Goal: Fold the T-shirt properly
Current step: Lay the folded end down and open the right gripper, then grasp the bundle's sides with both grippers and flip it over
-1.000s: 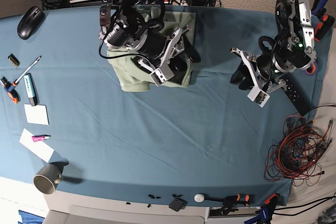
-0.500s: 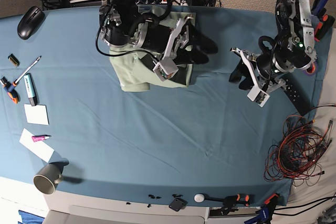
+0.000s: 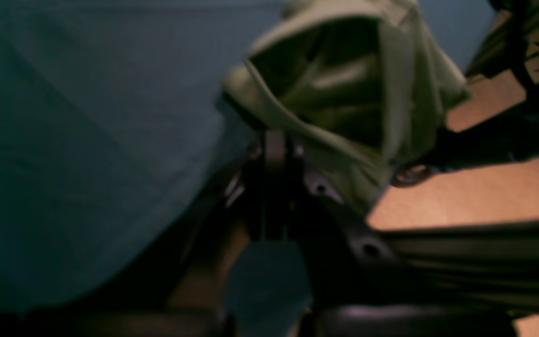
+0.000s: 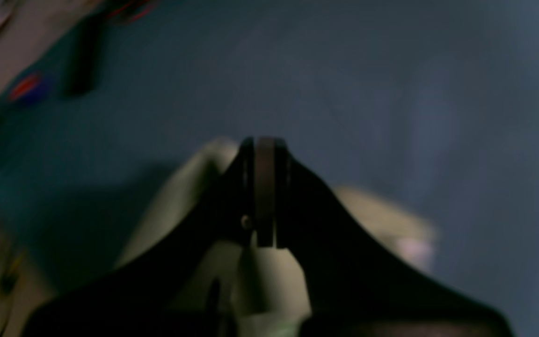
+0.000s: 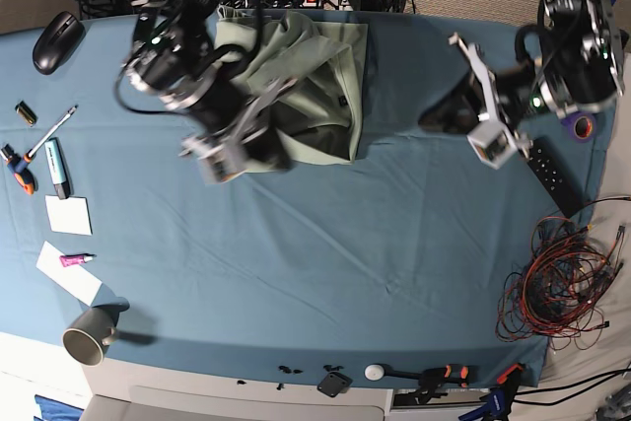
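Both arms are at a between-grabs point. The T-shirt (image 5: 325, 66) sits as a lumpy, half-folded bundle at the far edge of the teal surface (image 5: 325, 263), with one flap draped loosely over the rest rather than lying flat.

The right end effector (image 4: 259, 150) hangs just at the near edge of that bundle. Its jaws are pressed together and I can't see any cloth between them, so I'd call it closed on nothing. The left end effector (image 3: 274, 145) is also pinched together and empty. The shirt is well off to its side, out ahead of its fingertips.

My take on doing this step well:
- open the jaws before going in
- come down low on the loose flap's edge
- pinch one layer only, not the whole stack
- bring the left one over to hold the opposite corner, so the fold drags flat instead of bunching

The wrist views are pretty blurry, so go slow.
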You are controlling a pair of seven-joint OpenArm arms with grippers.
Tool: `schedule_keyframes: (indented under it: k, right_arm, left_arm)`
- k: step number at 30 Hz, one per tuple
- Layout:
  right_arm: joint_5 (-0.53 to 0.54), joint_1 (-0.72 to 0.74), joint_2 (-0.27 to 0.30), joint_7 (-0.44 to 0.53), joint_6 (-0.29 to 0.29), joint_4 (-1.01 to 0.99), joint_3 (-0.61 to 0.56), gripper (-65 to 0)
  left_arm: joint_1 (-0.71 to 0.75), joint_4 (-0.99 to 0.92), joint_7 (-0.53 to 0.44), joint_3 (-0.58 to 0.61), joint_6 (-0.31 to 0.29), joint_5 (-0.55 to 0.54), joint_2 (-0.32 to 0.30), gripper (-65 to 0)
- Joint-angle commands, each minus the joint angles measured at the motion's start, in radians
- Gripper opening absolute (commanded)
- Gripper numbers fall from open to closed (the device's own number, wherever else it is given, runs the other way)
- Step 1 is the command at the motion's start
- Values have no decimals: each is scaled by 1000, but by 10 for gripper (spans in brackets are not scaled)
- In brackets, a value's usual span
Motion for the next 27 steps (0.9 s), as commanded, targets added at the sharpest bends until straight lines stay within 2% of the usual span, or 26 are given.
schedule_keyframes:
  k: [1,4,8,9,10,11,13,14,16,18,19,23,27]
  right_arm:
    - [5,26,9,44,-19,16,26,-650]
    - [-48,61,26,72,-58,13,101,-650]
    - [-97,106,69,88,-65,-62,145,-650]
    - [-99,117,83,88,-65,-94,147,-629]
    - [-99,129,97,88,-65,-129,147,-573]
    - [-98,141,110,88,-65,-164,146,-509]
    - [-94,163,135,83,-67,-235,146,-402]
    - [-77,174,150,68,-76,-269,146,-384]
    - [-2,203,182,-35,-90,-330,146,-384]
    - [116,239,216,-192,-81,-385,146,-384]
    - [175,253,235,-240,-61,-414,146,-384]
    - [328,289,286,-300,-11,-519,146,-384]
    - [444,325,306,-359,19,-609,146,-384]
  left_arm:
    - [20,23,-15,-4,-4,-26,-7,-650]
    - [90,34,-13,-4,3,-25,-6,-650]
    - [170,34,-4,-4,0,-10,-3,-650]
    - [187,34,-4,-4,0,-1,0,-650]
    - [203,34,-4,-3,0,7,5,-650]
    - [216,34,-3,-3,0,13,11,-621]
    - [240,34,-4,-3,0,18,26,-527]
    - [250,34,-5,-3,1,21,33,-474]
    - [267,34,-26,-1,26,47,41,-392]
    - [277,34,-53,3,54,96,44,-366]
    - [277,34,-60,5,69,122,51,-366]
    - [277,34,-91,5,97,177,87,-363]
    - [277,32,-107,37,146,228,107,-323]
